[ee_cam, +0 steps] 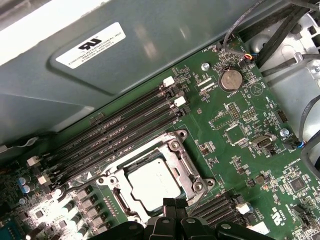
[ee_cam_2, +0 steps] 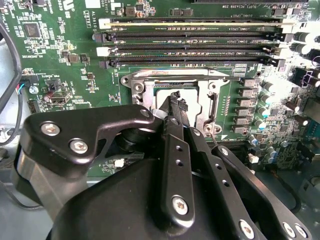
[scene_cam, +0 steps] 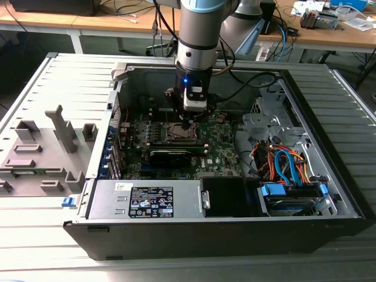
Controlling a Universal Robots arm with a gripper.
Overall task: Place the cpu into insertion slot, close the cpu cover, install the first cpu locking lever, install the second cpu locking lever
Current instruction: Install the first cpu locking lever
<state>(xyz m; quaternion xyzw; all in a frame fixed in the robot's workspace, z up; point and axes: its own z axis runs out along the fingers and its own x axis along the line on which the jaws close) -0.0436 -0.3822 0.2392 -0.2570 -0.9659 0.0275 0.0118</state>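
square silver insertion slot (ee_cam: 176, 159) lies flat around a pale cpu (ee_cam: 151, 186), edges parallel to memory slots (ee_cam: 125, 131); end effector (ee_cam: 173, 204) pinched closed, empty.

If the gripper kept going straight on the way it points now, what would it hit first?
Most likely the insertion slot: the shut gripper points down at its edge, beside the silver chip. Whether the slot's rim or the chip comes first I cannot tell; depth is unclear.
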